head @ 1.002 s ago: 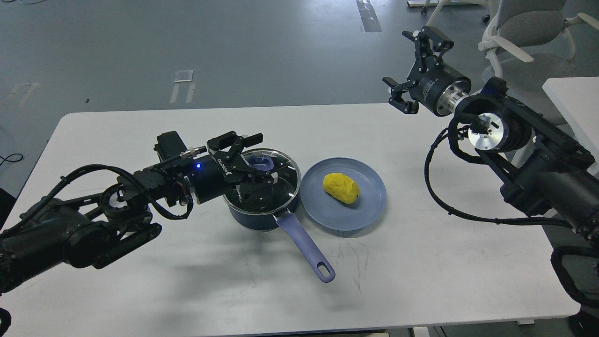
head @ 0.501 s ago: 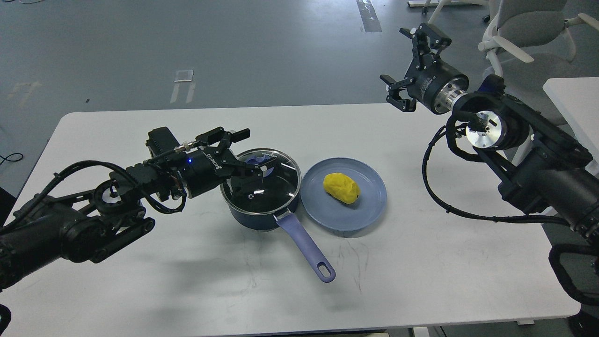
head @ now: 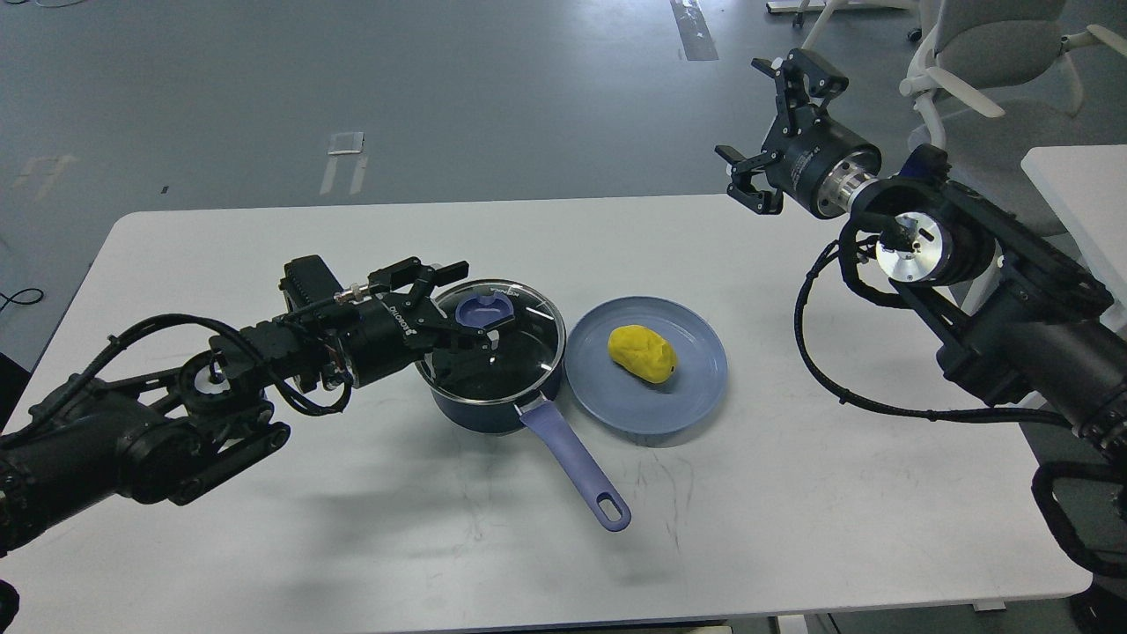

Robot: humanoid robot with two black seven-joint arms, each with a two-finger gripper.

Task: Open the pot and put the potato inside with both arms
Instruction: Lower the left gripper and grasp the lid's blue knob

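A white worktop [head: 352, 546] with faint grey scuff marks is seen, standing on a grey floor [head: 440, 97]. A pale office chair [head: 986, 62] is seen at the far right, beside the corner of a second white table [head: 1079, 189].

Near the middle of the worktop a dark blue pot [head: 493, 401] is set, with its purple handle [head: 577, 471] pointing toward the near edge. A glass lid [head: 515, 348] with a purple knob [head: 482, 310] is seen on the pot. Just to the right a blue plate [head: 647, 409] is placed, and the yellow potato [head: 643, 353] is lying on it.

The left gripper [head: 453, 299] is held at the left rim of the lid, its fingers spread open beside the knob with nothing held. The right gripper [head: 764, 128] is raised well above the far right of the worktop, its fingers wide open and empty.
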